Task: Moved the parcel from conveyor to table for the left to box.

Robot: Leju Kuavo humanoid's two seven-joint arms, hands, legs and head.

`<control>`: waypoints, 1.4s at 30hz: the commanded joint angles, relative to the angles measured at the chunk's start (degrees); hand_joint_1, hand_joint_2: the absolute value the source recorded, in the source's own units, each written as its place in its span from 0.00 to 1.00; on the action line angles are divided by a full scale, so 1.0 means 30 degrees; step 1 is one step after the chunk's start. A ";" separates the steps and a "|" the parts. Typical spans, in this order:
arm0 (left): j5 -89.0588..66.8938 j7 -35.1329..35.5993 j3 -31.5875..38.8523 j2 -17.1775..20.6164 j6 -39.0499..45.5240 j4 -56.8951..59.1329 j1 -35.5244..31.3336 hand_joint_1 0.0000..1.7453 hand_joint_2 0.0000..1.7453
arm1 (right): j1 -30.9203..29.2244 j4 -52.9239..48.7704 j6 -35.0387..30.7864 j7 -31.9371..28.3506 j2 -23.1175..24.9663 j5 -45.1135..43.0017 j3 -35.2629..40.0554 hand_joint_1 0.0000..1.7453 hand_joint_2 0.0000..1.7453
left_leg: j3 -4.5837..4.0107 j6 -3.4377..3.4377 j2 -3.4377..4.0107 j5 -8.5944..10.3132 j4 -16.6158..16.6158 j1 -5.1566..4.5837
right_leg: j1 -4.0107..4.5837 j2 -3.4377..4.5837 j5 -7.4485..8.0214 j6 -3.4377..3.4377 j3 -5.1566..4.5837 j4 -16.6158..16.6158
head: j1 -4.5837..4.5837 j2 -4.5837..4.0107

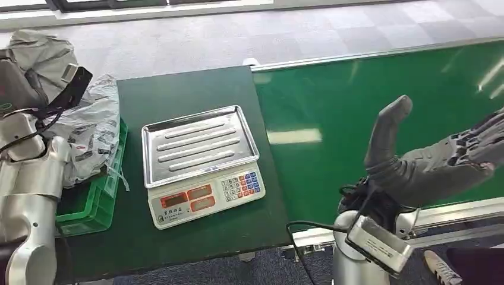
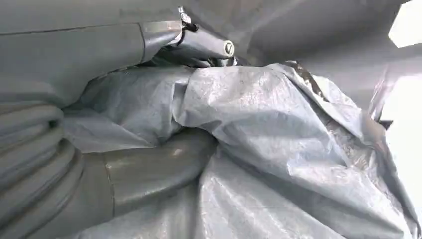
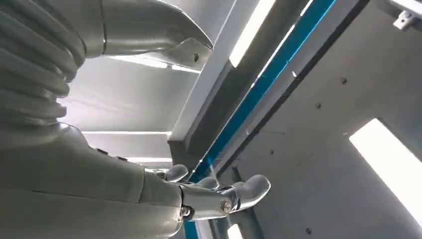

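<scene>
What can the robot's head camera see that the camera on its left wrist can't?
The head view alone takes in the scale on the dark table, the green crate, the green conveyor and the right hand, open above the belt. The left wrist view alone gives a close look at the left hand gripping crinkled plastic. Both show the grey parcel, which is held up in the left hand.
</scene>
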 commanded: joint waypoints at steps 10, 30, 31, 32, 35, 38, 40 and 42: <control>0.2490 0.1367 0.4822 0.1879 0.0435 0.7683 -0.0005 0.19 1.00 | 0.0864 0.0136 -0.0052 0.1164 -0.0014 0.1529 -0.0090 0.00 1.00 | 0.0070 0.0033 -0.0072 -0.0012 -0.0070 0.0023 | 0.0031 0.0035 -0.0013 -0.0021 0.0064 -0.0071 | 0.0000 0.0000; 1.8436 -1.8756 1.3353 -0.5572 -0.1334 -0.6180 -0.1410 0.00 0.00 | -0.0252 0.1523 -0.0052 0.1507 -0.0014 0.2087 -0.0145 0.00 1.00 | -0.0095 0.0049 -0.0259 0.0022 0.0057 0.0073 | 0.0101 -0.0161 -0.0025 -0.0009 -0.0009 -0.0025 | 0.0000 0.0000; 1.9646 -1.8559 1.1881 -0.6107 -0.1973 -0.7777 -0.0802 0.00 0.00 | -0.0228 0.1644 -0.0052 0.1345 -0.0014 0.1919 -0.0268 0.00 1.00 | -0.0092 0.0038 -0.0236 0.0019 0.0050 0.0053 | 0.0079 -0.0160 -0.0025 -0.0003 -0.0011 -0.0024 | 0.0000 0.0000; 2.2030 -1.7882 0.9091 -0.7154 -0.3957 -1.1381 0.0623 0.00 0.00 | -0.0124 0.1944 -0.0052 0.1071 -0.0014 0.1621 -0.0390 0.00 1.00 | -0.0086 0.0045 -0.0261 0.0024 0.0035 0.0053 | 0.0076 -0.0179 -0.0019 0.0003 0.0011 -0.0041 | 0.0000 0.0000; 2.3952 -1.6492 0.4522 -0.7401 -0.4186 -1.5890 0.3514 0.00 0.00 | 0.0033 0.3284 -0.0052 0.0167 -0.0014 0.0097 -0.0309 0.00 1.00 | -0.0024 0.0043 -0.0174 0.0006 0.0027 0.0015 | 0.0033 -0.0122 -0.0012 0.0002 0.0015 -0.0050 | -0.0007 0.0000; 2.5189 -1.6669 0.2310 -0.7282 -0.4536 -1.8563 0.5350 0.00 0.00 | 0.0002 0.4747 -0.0052 0.0309 -0.0014 -0.0681 0.0552 0.00 1.00 | -0.0015 0.0042 -0.0102 -0.0012 0.0007 0.0022 | 0.0036 -0.0026 0.0010 0.0004 0.0025 -0.0065 | -0.0007 0.0000; 2.7227 -1.6701 0.0818 -0.7219 -0.5624 -2.0689 0.6690 0.00 0.00 | 0.0182 0.5489 -0.0052 -0.0168 -0.0014 -0.1775 0.0689 0.00 1.00 | 0.0030 0.0071 -0.0152 -0.0010 -0.0050 0.0022 | 0.0030 -0.0035 0.0021 0.0008 0.0112 -0.0126 | 0.0008 0.0000; 2.7582 -1.6662 0.0205 -0.7257 -0.5919 -2.1479 0.7422 0.00 0.00 | 0.0662 0.5576 -0.0052 -0.0784 -0.0014 -0.2596 0.0884 0.00 1.00 | 0.0005 0.0032 -0.0089 -0.0025 -0.0005 0.0015 | 0.0018 -0.0056 -0.0002 -0.0001 0.0054 -0.0057 | 0.0000 0.0000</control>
